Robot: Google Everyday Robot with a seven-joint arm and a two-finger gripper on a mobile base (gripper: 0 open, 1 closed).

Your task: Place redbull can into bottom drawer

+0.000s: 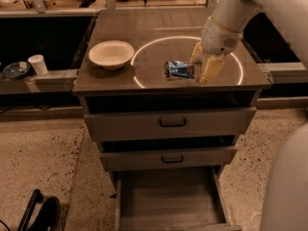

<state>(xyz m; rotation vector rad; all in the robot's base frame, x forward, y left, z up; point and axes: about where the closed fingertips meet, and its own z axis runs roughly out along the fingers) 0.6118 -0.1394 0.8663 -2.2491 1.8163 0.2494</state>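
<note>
The redbull can [178, 70], blue and silver, lies sideways in my gripper [202, 65], just above the front of the cabinet's dark top. The two cream fingers [210, 69] close on the can's right end, and the can sticks out to the left. The arm comes in from the upper right. The bottom drawer [168, 201] is pulled out below, and its grey wood-grain floor is bare. It lies straight below the can, well under the two upper drawers.
A cream bowl [111, 54] sits on the cabinet top left of the can. The two upper drawers [171, 123] with black handles are shut. A white cup [37, 64] and a dark dish [16, 70] stand on a ledge at left. A black object [39, 214] lies on the floor bottom left.
</note>
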